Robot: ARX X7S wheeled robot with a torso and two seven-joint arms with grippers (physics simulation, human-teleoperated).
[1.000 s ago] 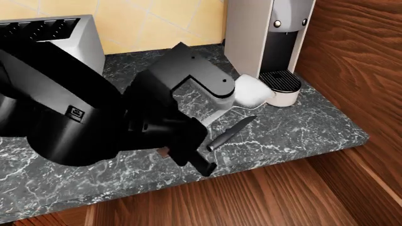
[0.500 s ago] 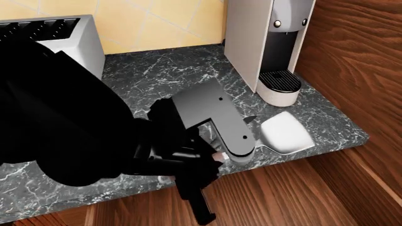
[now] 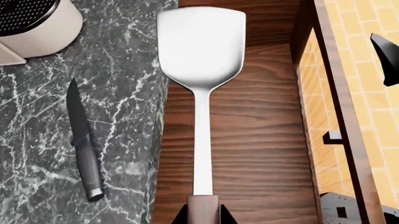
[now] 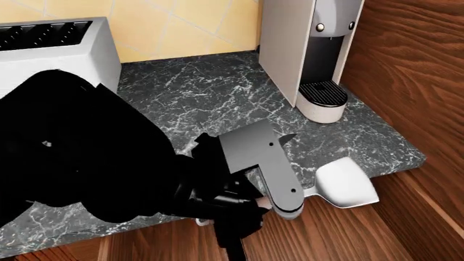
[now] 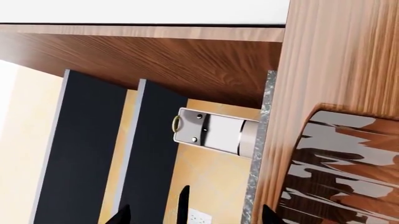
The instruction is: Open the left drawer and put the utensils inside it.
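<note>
Lower centre of the wrist picture: the left gripper [image 3: 203, 215] pinches a pale spatula [image 3: 201, 44] over the open left drawer [image 3: 249, 154]; the knife [image 3: 84, 144] lies on the counter [image 3: 37, 116] at left, and releasing from this height could bounce the spatula out.

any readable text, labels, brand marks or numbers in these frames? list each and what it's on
None readable in any current view.
Black arm housing: a tiny pale mark, too small to read.
Coffee machine: two round buttons, no lettering visible.
Toaster, spatula, knife, marble counter, open drawer: no print.
</note>
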